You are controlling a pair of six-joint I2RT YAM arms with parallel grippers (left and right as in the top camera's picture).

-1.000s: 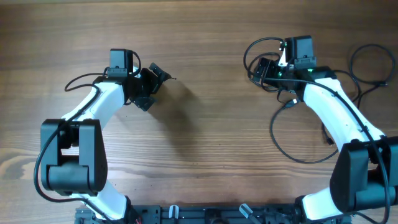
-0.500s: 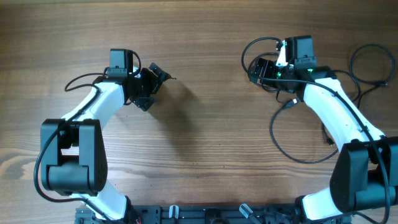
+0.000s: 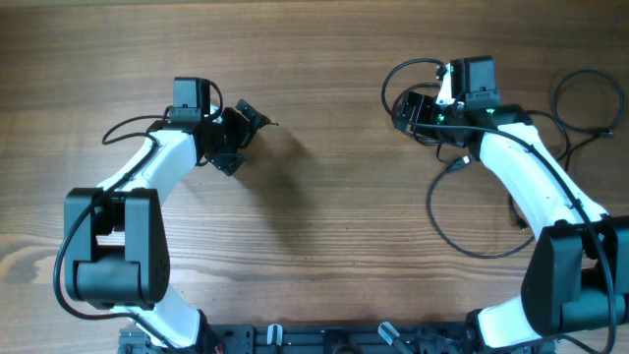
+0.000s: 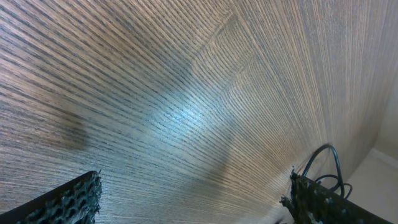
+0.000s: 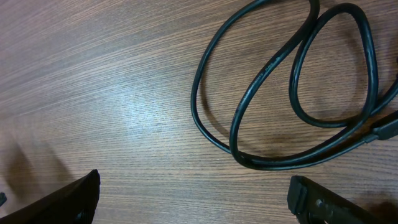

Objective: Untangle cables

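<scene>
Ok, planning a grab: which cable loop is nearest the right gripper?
The small loop beside the right gripper; the bigger loops lie back along its arm.

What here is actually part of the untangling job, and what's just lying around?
Part of the job: the cables, in loose loops; left gripper and right gripper, both open, holding nothing.
Just there: the wooden table; the thicker wires fixed to the arms.

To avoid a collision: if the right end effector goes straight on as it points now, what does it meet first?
Probably the looped cable on the table: its near bend lies ahead of the open right end effector. Depth is unclear; bare wood might come first.
</scene>
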